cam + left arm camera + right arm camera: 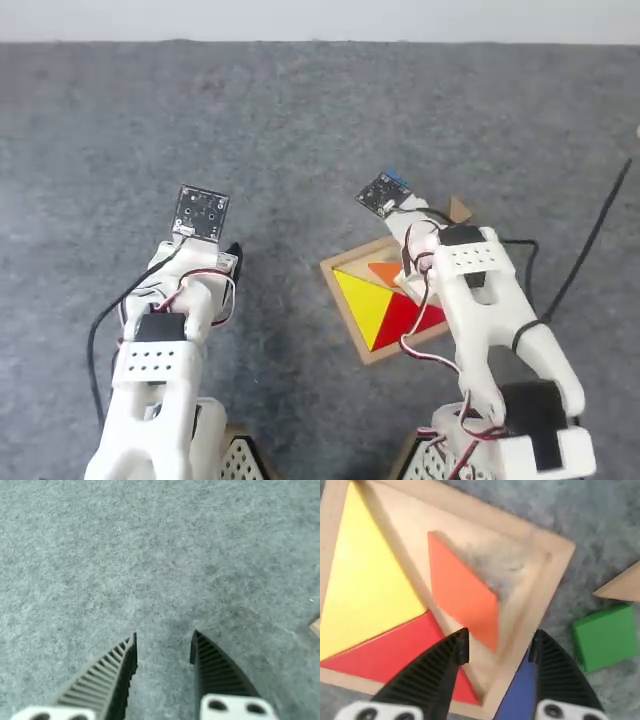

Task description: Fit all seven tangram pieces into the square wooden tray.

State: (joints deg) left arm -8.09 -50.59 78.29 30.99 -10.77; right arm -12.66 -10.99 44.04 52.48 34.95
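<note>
The square wooden tray (358, 250) lay on the grey felt-like table cover (300, 120), in front of the right arm, turned so that one corner pointed toward the arms. Inside it there were three pieces. A large yellow triangle (365, 580) filled one side, and a red triangle (395, 655) lay beside it, touching it along one edge. An orange parallelogram (465, 600) lay flat near the middle of the tray, with bare wood around most of it.

The right gripper (500, 642) hung above the tray, over the lower end of the orange parallelogram, and its jaws stood apart with nothing between them. A blue piece (520, 695) was under one of its fingers at the tray's rim. I could not tell for sure whether it rested on the rim or just outside it. A green square (605, 637) lay on the cover just beside the tray, and a pale wooden triangle (622, 587) lay near it, also outside the tray.

The left gripper (164, 639) was well apart from the tray, above bare cover on the left side of the table. Its jaws were released too and held nothing. A black cable (590, 240) ran across the cover at the right edge.
</note>
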